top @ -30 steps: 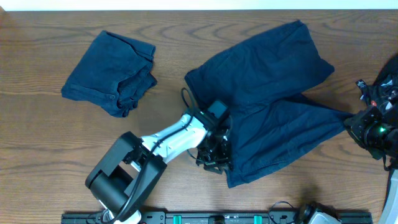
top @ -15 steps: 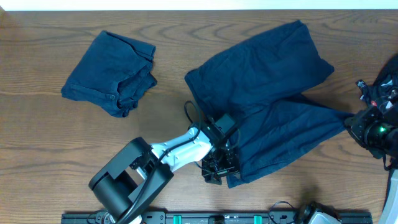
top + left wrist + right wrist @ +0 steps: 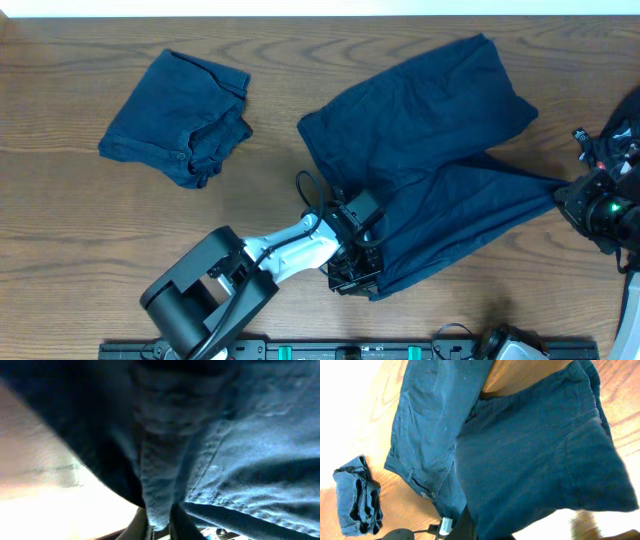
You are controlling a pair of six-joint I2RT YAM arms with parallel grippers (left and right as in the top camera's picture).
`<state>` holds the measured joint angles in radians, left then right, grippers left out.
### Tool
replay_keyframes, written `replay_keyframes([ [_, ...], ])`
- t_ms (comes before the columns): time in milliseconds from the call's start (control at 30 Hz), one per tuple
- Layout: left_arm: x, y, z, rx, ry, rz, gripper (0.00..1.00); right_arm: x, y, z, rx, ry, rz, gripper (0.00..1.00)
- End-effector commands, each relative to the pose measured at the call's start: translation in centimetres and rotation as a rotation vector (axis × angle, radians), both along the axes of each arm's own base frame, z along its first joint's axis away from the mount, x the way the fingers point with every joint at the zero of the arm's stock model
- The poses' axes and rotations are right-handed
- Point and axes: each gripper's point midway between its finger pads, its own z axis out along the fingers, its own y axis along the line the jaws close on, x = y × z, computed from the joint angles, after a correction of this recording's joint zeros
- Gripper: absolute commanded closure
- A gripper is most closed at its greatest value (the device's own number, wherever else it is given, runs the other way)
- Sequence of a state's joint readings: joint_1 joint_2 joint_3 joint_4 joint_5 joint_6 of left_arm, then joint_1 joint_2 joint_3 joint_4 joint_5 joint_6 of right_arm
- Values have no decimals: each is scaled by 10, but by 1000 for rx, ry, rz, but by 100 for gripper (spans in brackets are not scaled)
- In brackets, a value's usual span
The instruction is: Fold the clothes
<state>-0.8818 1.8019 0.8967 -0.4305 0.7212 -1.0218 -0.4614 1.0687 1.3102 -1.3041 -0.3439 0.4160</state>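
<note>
At the near edge, the left arm reaches across the brown wood-grain surface (image 3: 80, 230). The left gripper (image 3: 358, 283) is closed on the near corner of the spread shorts (image 3: 430, 130), dark navy-blue woven fabric with two wide legs. In the left wrist view a bunched, stitched fold of this cloth runs down between the fingers and blocks almost everything else. A thin black cable (image 3: 300, 185) loops up from the arm just beside the cloth's left edge.

The spread shorts lie right of centre. One leg fans out toward the far right, creased but mostly flat. The nearer leg narrows to a point at the right gripper (image 3: 562, 190), which pinches its hem at the right edge of the surface. In the right wrist view the fabric is matte, with double-stitched seams.

Far left and well apart lie the bundled shorts (image 3: 175, 120), the same navy cloth folded over in a rumpled, roughly square heap.
</note>
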Motion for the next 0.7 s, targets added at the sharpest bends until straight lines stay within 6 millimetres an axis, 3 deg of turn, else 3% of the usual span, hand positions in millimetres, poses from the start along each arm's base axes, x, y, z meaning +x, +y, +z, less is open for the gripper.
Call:
replay_keyframes([
  [0,7,7,11,13,-97,-9,93,3,1,7,-15,-24,19,99],
  [133,24,28,36,44,-265,-28,94,3,1,7,-15,-25,19,99],
  [333,36,73,92,56,-512,-70,94,2,1,7,-64,-32,88,99],
  [467,20,99,118,68,-570,-80,94,-7,4,5,-60,-8,89,99],
  [667,-20,132,131,98,-530,-130,94,-27,6,11,-107,-11,63,99],
])
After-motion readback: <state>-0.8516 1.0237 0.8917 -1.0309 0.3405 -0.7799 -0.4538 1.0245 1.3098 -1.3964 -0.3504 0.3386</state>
